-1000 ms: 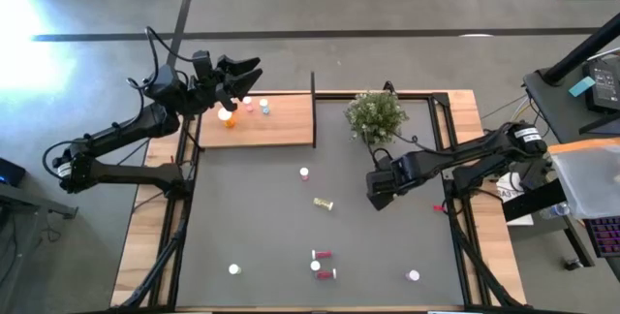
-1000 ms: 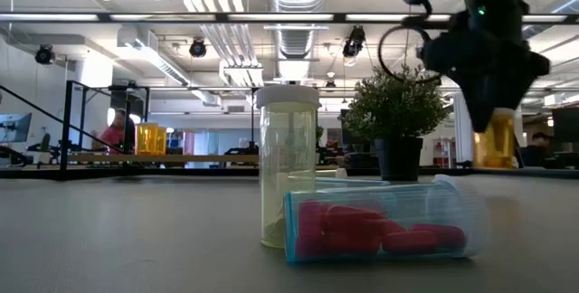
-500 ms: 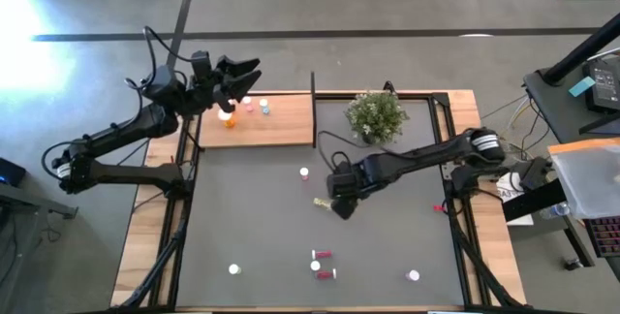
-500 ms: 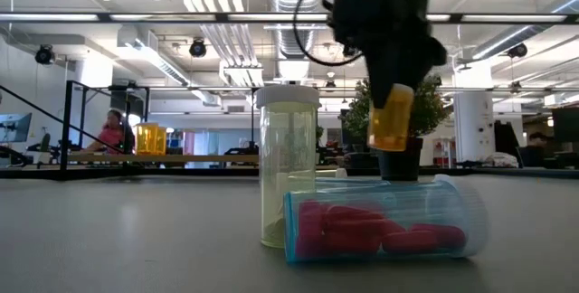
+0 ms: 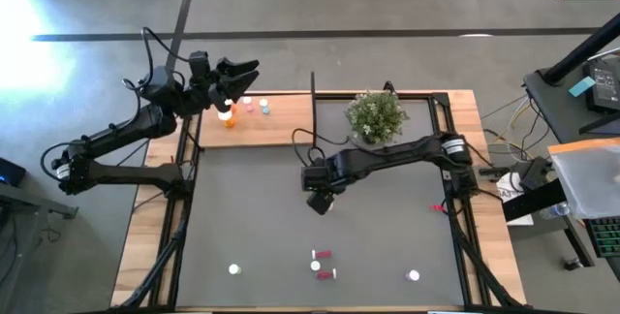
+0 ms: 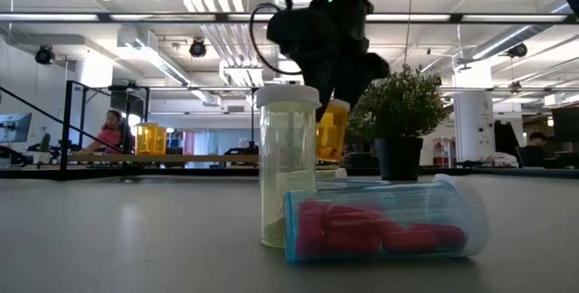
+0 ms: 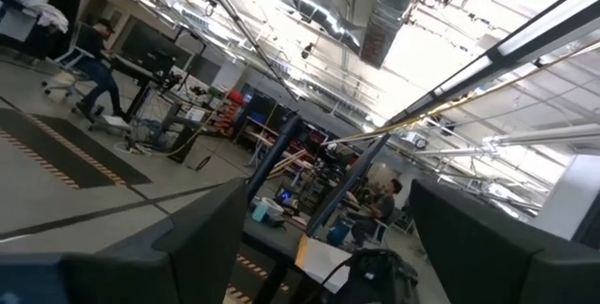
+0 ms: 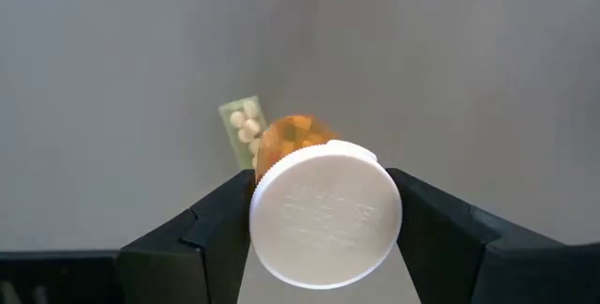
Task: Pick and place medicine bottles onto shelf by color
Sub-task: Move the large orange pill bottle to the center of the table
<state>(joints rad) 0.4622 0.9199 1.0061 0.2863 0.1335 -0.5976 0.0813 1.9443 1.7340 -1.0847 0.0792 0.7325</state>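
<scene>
Your right tool (image 8: 323,238) grips 1 orange bottle (image 8: 323,205) above the table (image 5: 252,217). The yellow bottle (image 8: 242,128) lies beneath; descending risks collision. The left tool (image 5: 242,74) stands open at 10 o'clock.

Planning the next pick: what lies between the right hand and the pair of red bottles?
Nothing: the high view shows only bare grey mat between the right hand, holding an orange bottle, and the red bottles.
</scene>
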